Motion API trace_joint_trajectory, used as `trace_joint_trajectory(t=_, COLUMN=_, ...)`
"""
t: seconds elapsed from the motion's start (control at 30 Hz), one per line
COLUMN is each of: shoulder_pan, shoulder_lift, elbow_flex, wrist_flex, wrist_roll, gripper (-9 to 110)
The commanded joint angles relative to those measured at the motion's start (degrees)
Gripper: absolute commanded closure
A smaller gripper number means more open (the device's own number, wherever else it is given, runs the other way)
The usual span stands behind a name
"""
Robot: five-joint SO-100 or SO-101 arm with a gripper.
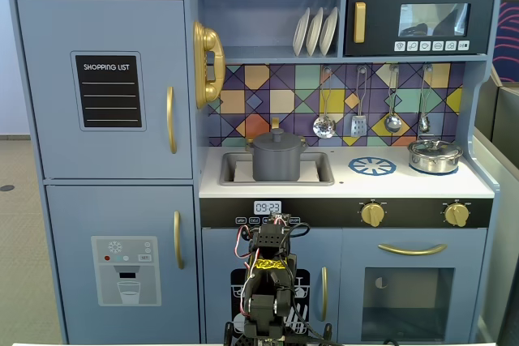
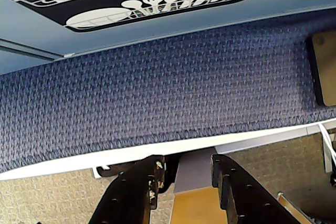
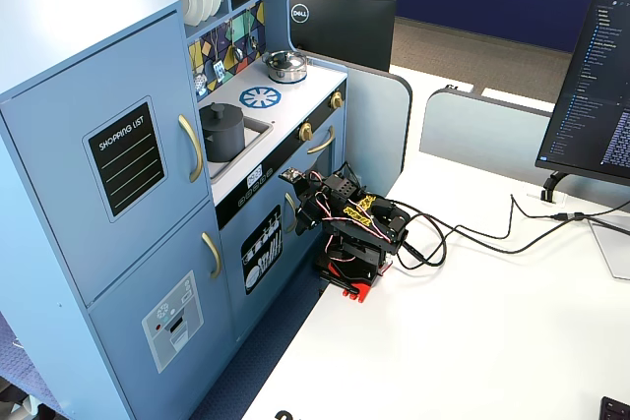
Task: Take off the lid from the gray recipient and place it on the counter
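In the wrist view the hand (image 2: 186, 174) has its two dark fingers (image 2: 139, 187) a little spread, with a gap between them, and it holds and touches nothing. The arm (image 3: 352, 228) is folded low on the white tabletop (image 3: 472, 331), in front of the lower doors of the blue toy kitchen (image 1: 105, 200). The lid (image 1: 276, 139) is on the gray recipient (image 1: 277, 160), which stands in the sink (image 1: 235, 169) of the counter (image 1: 340, 177), left of the burner mark (image 1: 372, 166) in a fixed view.
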Motion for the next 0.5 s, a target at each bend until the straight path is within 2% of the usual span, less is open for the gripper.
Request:
trace_joint_trajectory(t=0.0, shoulder_pan=2.11, shoulder_lift=-0.44, elbow_flex=-2.55, wrist_flex=5.80, wrist_roll=-1.23, gripper=101)
trace_joint_trajectory(t=0.2, shoulder_pan=0.62, shoulder_lift=-10.63, elbow_flex=-23.91, wrist_flex=2.55, wrist_roll=-0.53, gripper=101)
trace_joint_trajectory(t=0.3, shoulder_pan=0.97, shoulder_lift=-14.68, elbow_flex=-36.83, wrist_flex=0.09, wrist_roll=-3.43, gripper=101)
trace_joint_trajectory(t=0.47, shoulder_pan=1.23, shoulder_lift=-16.35, elbow_flex=-48.96, wrist_flex=-12.92, wrist_roll=-4.75, gripper=101)
